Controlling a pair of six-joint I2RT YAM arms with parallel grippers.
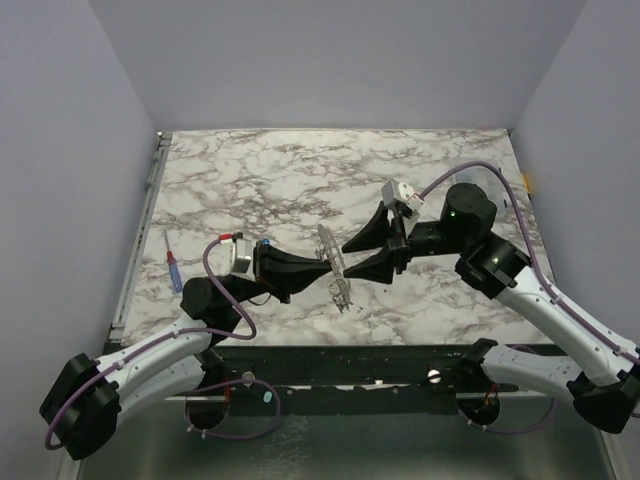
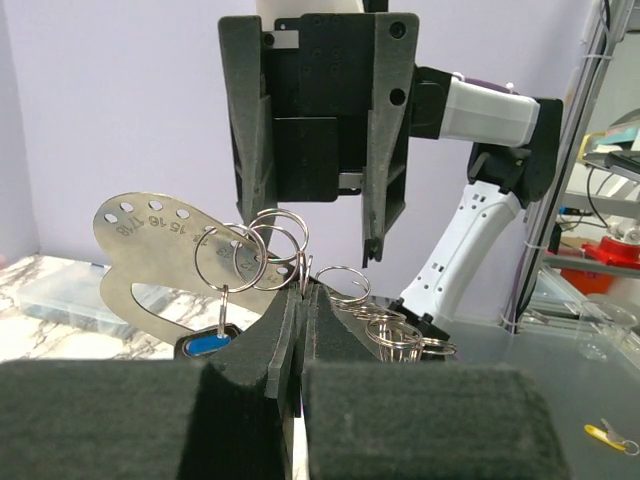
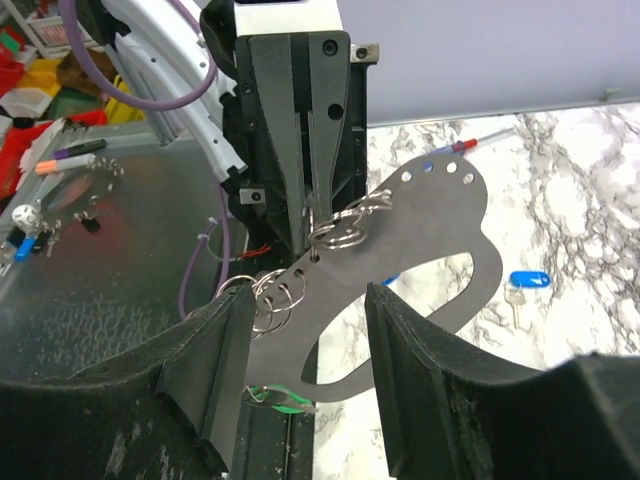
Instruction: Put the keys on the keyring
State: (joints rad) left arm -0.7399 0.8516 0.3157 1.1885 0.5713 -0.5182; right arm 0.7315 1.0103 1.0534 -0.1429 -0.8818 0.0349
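- Nearest the left wrist camera, the left gripper (image 2: 302, 296) has its two dark fingers pressed together, clamped on the edge of the keyring (image 2: 150, 250).
- That keyring is a flat, pale metal loop, held off the table (image 1: 250, 170) and standing on edge between the two grippers.
- Several split rings (image 2: 275, 235) hang from the keyring's row of holes, and a hanging blue key (image 2: 208, 345) dangles from one of them.
- From its base at the lower left, the left arm lies low along the near edge, wrist pointing right.
- On the other side, the right arm is folded with its elbow raised, wrist pointing left at the left gripper.
- Jaws of the right gripper (image 3: 305, 300) stand apart, both fingers on the right side of the keyring; contact cannot be told.
- One loose blue key (image 3: 527, 279) lies on the table beyond the keyring.
- At the table's left edge lies a screwdriver (image 1: 174, 270).
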